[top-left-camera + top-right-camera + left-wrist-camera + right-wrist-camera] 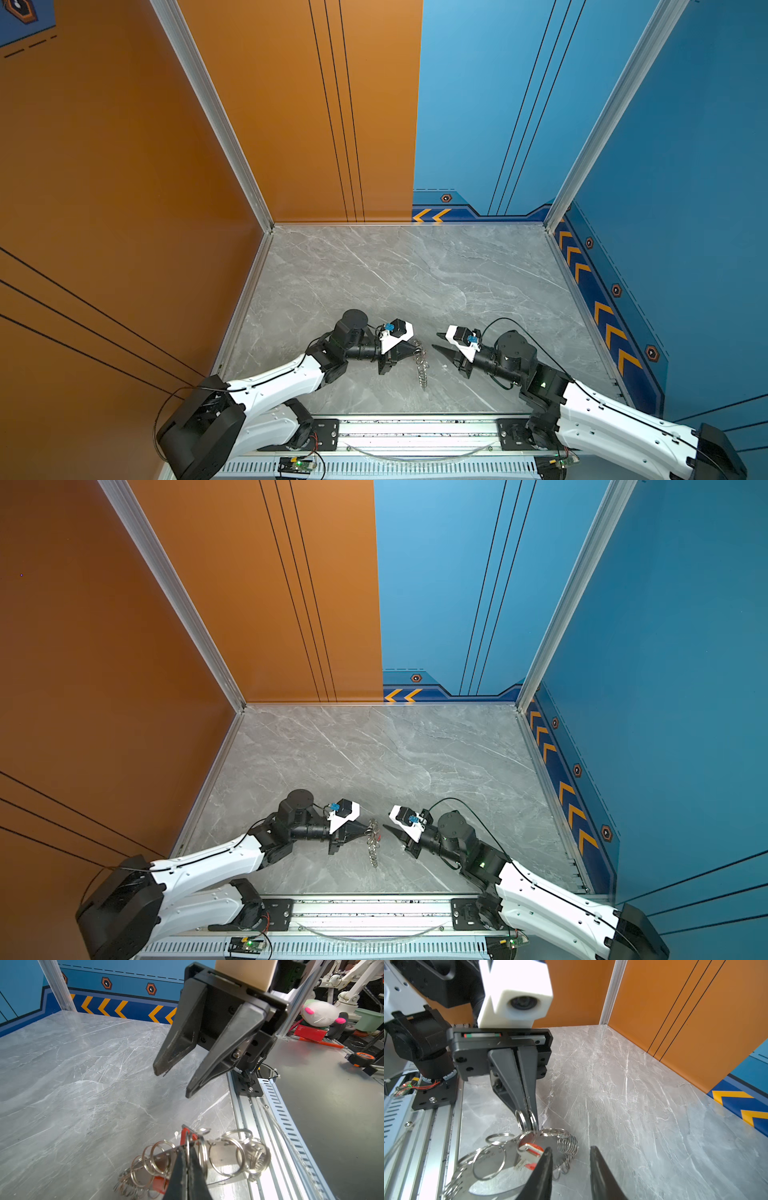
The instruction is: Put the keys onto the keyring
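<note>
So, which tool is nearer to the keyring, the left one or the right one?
Left. The left tool is shut on the keyring and touches it. The right tool is open and empty, facing the keyring from the opposite side with a small gap between.

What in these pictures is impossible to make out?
- Left wrist view: the shut left tool covers part of the keyring.
- Right wrist view: a finger of the open right tool covers part of the keys; the bottom edge cuts off the keyring.
- Both top views: the keys are too small to pick out.
</note>
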Robot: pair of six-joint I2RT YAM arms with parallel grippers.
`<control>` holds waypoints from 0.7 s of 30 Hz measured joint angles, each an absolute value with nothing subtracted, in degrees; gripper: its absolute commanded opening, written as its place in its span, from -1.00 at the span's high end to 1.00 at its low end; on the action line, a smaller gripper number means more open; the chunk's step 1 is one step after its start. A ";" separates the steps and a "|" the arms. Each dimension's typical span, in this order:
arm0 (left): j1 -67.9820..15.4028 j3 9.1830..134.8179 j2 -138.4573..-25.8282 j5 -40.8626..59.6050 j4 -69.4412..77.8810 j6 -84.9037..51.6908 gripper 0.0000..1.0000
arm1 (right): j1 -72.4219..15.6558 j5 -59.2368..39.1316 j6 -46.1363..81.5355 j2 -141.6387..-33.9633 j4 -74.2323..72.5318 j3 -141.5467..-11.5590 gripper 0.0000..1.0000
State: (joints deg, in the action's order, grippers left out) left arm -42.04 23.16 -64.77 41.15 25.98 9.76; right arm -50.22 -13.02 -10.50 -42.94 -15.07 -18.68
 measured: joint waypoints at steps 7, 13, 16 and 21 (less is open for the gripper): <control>-43.31 22.09 -63.02 37.43 25.98 12.86 1.00 | -50.11 -19.90 -7.60 -46.70 -11.33 -24.27 0.48; -44.01 21.76 -62.72 37.08 25.98 14.15 1.00 | -49.54 -24.14 -7.64 -49.17 -7.31 -27.29 0.53; -44.01 21.76 -62.72 37.15 25.98 14.20 1.00 | -49.47 -25.36 -7.75 -50.17 -5.67 -27.49 0.53; -44.23 21.76 -62.72 37.98 25.98 14.17 1.00 | -49.47 -25.78 -8.54 -51.42 -4.82 -27.59 0.56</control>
State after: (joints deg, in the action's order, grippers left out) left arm -44.23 21.76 -62.72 37.98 25.98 14.17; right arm -49.47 -25.78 -8.54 -51.42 -4.82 -27.59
